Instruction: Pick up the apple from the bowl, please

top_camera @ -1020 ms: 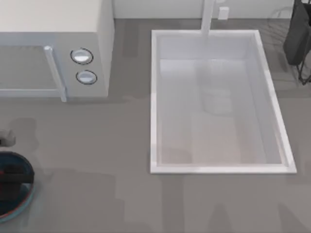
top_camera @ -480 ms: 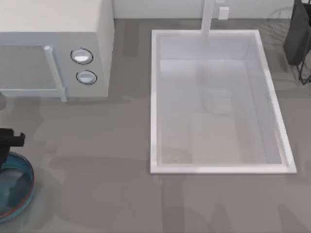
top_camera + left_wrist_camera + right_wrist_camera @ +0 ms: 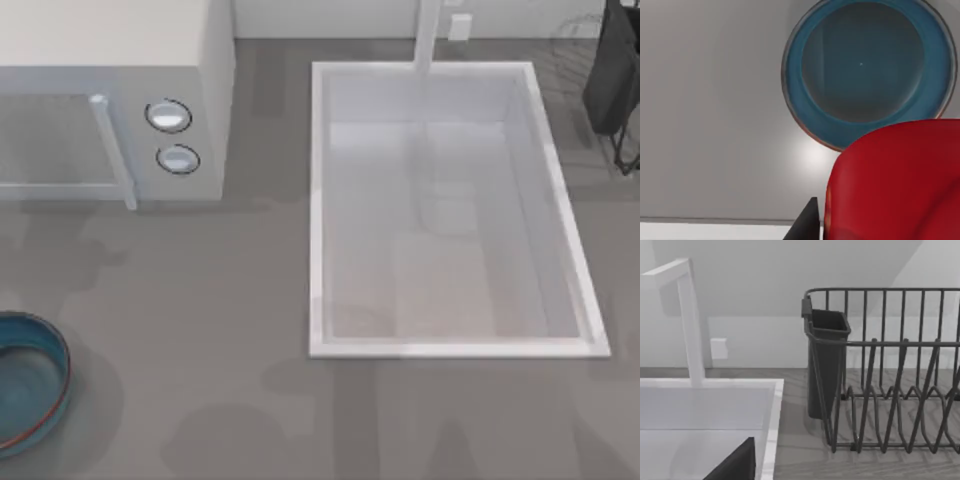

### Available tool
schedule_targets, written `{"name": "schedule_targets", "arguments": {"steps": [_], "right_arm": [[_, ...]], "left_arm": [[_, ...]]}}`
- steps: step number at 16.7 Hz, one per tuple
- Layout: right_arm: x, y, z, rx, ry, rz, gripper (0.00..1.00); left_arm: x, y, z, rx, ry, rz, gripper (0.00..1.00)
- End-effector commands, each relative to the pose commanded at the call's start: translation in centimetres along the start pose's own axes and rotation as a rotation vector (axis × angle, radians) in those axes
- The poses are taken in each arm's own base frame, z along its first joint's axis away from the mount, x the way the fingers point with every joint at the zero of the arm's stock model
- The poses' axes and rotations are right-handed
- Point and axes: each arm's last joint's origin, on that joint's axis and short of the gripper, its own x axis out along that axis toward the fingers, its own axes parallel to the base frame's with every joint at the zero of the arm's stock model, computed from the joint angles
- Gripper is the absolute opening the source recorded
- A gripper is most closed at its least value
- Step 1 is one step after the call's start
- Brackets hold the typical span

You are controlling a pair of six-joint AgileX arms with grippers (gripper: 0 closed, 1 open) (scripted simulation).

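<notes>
Left wrist view: small glossy bright red apple sits close under the camera, above and clear of the round shallow teal-blue bowl with dark brownish rim, which looks empty on the grey counter. Judged held by the left end effector; finger state cannot be told. Apple likely firm, light, slippery: grip across its widest girth, moderate squeeze.

White sink basin with upright white faucet at its far rim. Small white wall outlet just beside faucet. Dark wire dish rack on grey counter beside sink; dark utensil cup hung at the rack's sink-side corner. Dark gripper part at frame edge.
</notes>
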Motion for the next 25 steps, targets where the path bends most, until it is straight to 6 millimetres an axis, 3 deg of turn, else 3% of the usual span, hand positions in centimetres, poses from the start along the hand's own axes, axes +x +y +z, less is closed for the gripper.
{"name": "schedule_targets", "arguments": {"steps": [4,9,12,14,16,20,22,25], "right_arm": [[0.0,0.0,0.0,0.0,0.0,0.0,1.0],[0.0,0.0,0.0,0.0,0.0,0.0,1.0],[0.0,0.0,0.0,0.0,0.0,0.0,1.0],[0.0,0.0,0.0,0.0,0.0,0.0,1.0],[0.0,0.0,0.0,0.0,0.0,0.0,1.0],[0.0,0.0,0.0,0.0,0.0,0.0,1.0],[0.0,0.0,0.0,0.0,0.0,0.0,1.0],[0.0,0.0,0.0,0.0,0.0,0.0,1.0]], "left_arm": [[-3.0,0.0,-1.5,-0.002,-0.024,0.001,0.0],[-2.9,0.1,-1.4,-0.004,-0.02,0.001,0.0],[-1.9,-1.5,0.6,-0.005,-0.008,-0.008,0.0],[-0.6,-4.2,2.7,-0.006,0.003,-0.018,0.0],[1.2,-8.5,4.6,-0.007,0.016,-0.028,0.0],[5.0,-17.4,5.9,-0.011,0.032,-0.04,0.0],[6.3,-19.9,5.9,-0.012,0.036,-0.045,0.0],[6.8,-20.6,5.9,-0.012,0.036,-0.047,0.0]]}}
